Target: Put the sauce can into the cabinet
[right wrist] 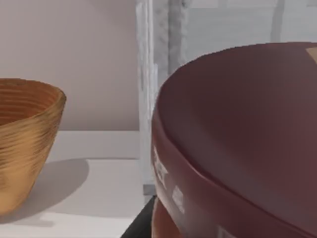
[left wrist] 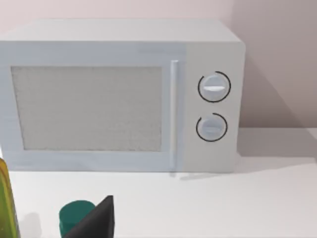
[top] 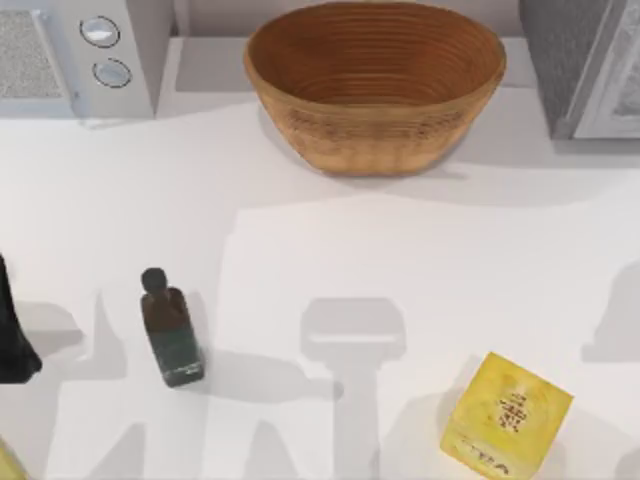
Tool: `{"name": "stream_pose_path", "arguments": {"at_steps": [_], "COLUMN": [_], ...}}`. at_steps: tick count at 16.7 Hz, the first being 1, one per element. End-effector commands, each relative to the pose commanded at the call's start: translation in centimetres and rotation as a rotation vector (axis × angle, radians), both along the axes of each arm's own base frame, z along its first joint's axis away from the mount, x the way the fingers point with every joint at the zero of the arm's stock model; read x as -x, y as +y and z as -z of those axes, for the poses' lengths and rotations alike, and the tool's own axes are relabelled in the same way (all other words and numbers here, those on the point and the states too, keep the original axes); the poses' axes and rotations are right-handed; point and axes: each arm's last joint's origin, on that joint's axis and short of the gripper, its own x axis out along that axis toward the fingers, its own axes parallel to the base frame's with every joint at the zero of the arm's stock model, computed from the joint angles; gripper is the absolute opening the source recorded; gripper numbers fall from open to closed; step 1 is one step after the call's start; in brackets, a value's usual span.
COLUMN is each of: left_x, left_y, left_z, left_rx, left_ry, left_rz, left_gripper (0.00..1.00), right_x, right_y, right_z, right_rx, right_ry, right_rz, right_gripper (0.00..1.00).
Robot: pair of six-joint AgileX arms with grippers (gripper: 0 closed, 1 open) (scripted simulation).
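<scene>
The sauce can (right wrist: 237, 144) looms very close in the right wrist view, its dark maroon flat top tilted toward the camera and a strip of orange label below the rim. My right gripper is shut on it, and a dark finger tip (right wrist: 141, 224) shows under the can. Right behind the can stands the cabinet (right wrist: 148, 74), grey speckled with a pale framed door; it also sits at the table's far right corner (top: 585, 60). My left arm (top: 15, 335) is parked at the left edge of the table.
A woven basket (top: 375, 80) stands at the back middle, a white microwave (top: 70, 55) with two knobs at the back left. A dark green bottle (top: 172, 330) stands front left, a yellow box (top: 505, 415) front right. A teal cap (left wrist: 77, 215) sits by the left gripper.
</scene>
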Motion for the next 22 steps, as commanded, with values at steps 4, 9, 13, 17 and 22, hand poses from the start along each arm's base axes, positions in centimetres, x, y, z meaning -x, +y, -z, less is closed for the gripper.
{"name": "stream_pose_path", "arguments": {"at_steps": [4,9,13,17,22], "left_x": [0.0,0.0,0.0,0.0,0.0], "left_y": [0.0,0.0,0.0,0.0,0.0], "left_z": [0.0,0.0,0.0,0.0,0.0], "left_rx": [0.0,0.0,0.0,0.0,0.0], "left_ry": [0.0,0.0,0.0,0.0,0.0], "left_rz": [0.0,0.0,0.0,0.0,0.0], "left_gripper": [1.0,1.0,1.0,1.0,1.0], "right_x": [-1.0,-4.7,-8.8,-12.2,-13.9], "right_y": [0.3,1.0,1.9,3.3,4.6], "right_z": [-7.5,-18.7,-26.1,-30.9,-33.2], "right_rx": [-0.003,-0.012,-0.015,-0.008,0.003], "right_ry": [0.02,0.027,0.02,-0.006,-0.032], "right_rz": [0.01,0.046,0.066,0.047,0.009], "right_gripper": [0.0,0.0,0.0,0.0,0.0]}}
